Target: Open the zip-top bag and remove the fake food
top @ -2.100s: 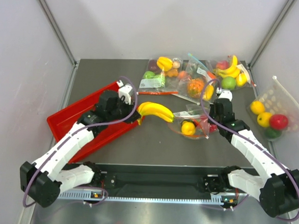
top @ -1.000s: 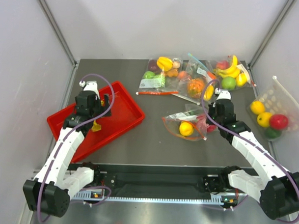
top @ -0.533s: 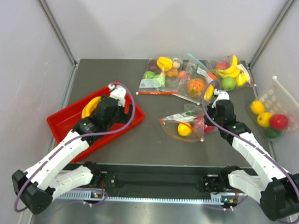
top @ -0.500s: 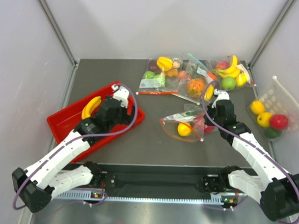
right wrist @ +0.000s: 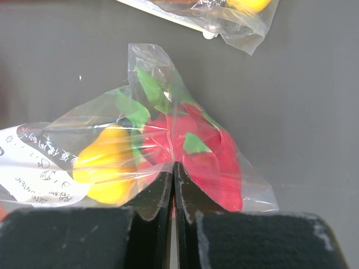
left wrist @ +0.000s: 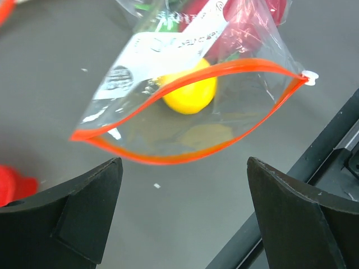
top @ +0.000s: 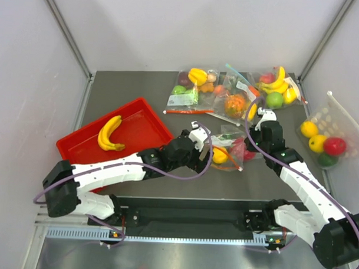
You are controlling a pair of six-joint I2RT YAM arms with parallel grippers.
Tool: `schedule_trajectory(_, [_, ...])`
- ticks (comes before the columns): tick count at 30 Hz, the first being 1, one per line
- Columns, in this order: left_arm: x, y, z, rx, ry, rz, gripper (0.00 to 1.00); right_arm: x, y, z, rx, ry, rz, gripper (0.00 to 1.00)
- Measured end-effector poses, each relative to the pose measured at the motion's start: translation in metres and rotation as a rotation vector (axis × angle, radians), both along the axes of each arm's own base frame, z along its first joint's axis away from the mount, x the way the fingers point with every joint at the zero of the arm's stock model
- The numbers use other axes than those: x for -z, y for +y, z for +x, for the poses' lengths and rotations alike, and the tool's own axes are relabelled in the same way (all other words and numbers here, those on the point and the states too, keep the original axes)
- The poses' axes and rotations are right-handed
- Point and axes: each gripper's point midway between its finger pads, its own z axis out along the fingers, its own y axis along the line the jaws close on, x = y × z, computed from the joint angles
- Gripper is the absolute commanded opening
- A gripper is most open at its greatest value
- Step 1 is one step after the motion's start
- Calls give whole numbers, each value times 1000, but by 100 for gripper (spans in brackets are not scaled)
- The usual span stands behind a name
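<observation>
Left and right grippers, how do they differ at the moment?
The left gripper has its jaws wide open and holds nothing; the right gripper has its jaws shut on the bag. The left gripper faces the bag's open red-orange mouth, with the yellow fruit just inside; the right gripper pinches the plastic at the far end, by the dragon fruit. Both are at the same bag, at opposite ends.
</observation>
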Motion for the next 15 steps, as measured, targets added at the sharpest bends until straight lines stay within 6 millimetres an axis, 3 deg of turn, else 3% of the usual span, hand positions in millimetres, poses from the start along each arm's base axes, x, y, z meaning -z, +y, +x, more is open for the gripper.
schedule_trajectory(9, [15, -47, 7, 52, 44, -77, 97, -1, 1, -5, -9, 6, 5, 0])
schedule_trajectory(15, [42, -73, 18, 54, 70, -50, 99, -3, 3, -11, -25, 8, 13, 0])
